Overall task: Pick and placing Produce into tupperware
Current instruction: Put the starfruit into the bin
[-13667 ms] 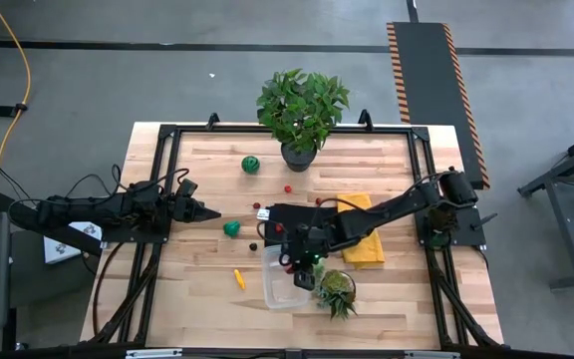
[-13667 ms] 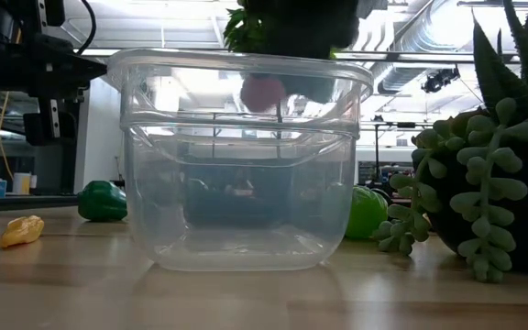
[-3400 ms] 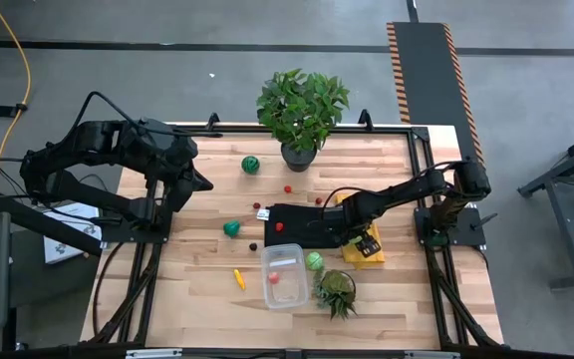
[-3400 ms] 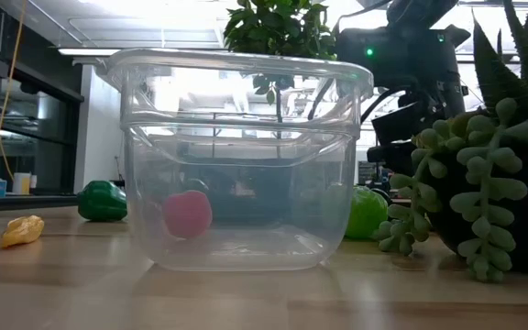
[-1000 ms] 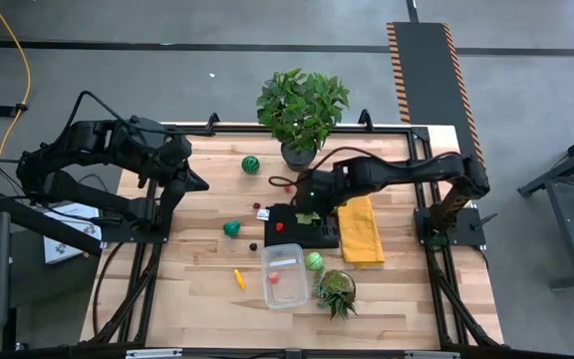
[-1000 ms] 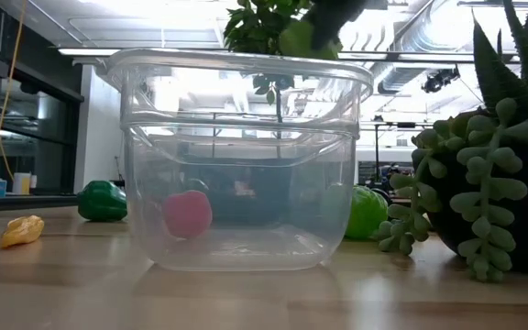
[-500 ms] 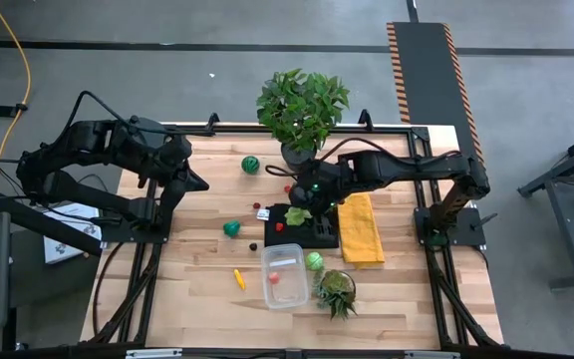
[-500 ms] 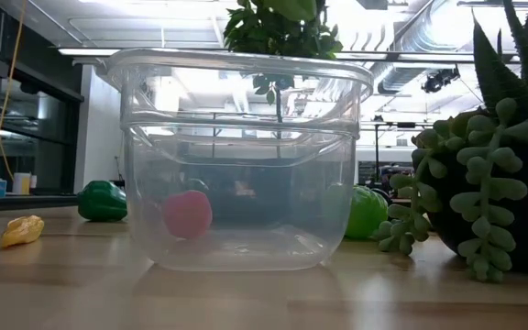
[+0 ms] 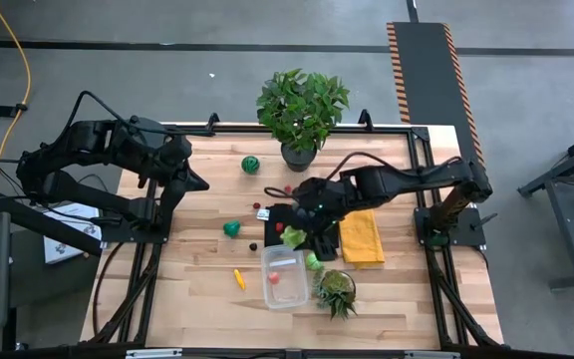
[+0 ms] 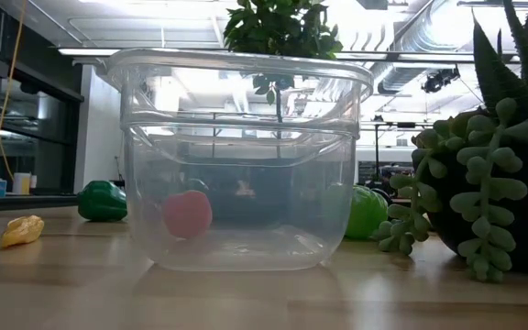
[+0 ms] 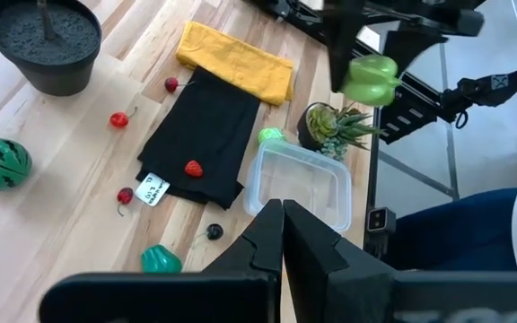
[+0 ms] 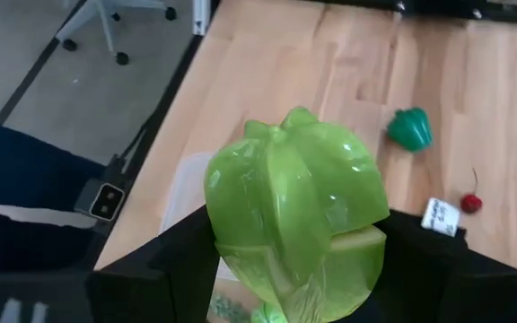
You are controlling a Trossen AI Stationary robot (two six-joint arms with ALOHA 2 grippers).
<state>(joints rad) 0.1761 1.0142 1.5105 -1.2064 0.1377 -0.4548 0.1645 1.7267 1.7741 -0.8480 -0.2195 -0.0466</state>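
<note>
Right gripper (image 9: 294,236) is clenched on a light green pepper (image 12: 296,211), held in the air over the black cloth (image 9: 312,224), just beyond the far edge of the tupperware (image 9: 285,275). The tupperware sits near the table's front edge with one red piece (image 10: 187,214) inside. Another green piece (image 10: 367,213) lies just right of it, beside the succulent (image 9: 336,290). Left gripper (image 11: 281,235) waits raised at the table's left side, fingers closed on nothing.

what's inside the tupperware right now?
One red round piece sits on the floor of the tupperware; nothing else shows through its clear walls. The right gripper holds a light green pepper above the table, not yet in.
</note>
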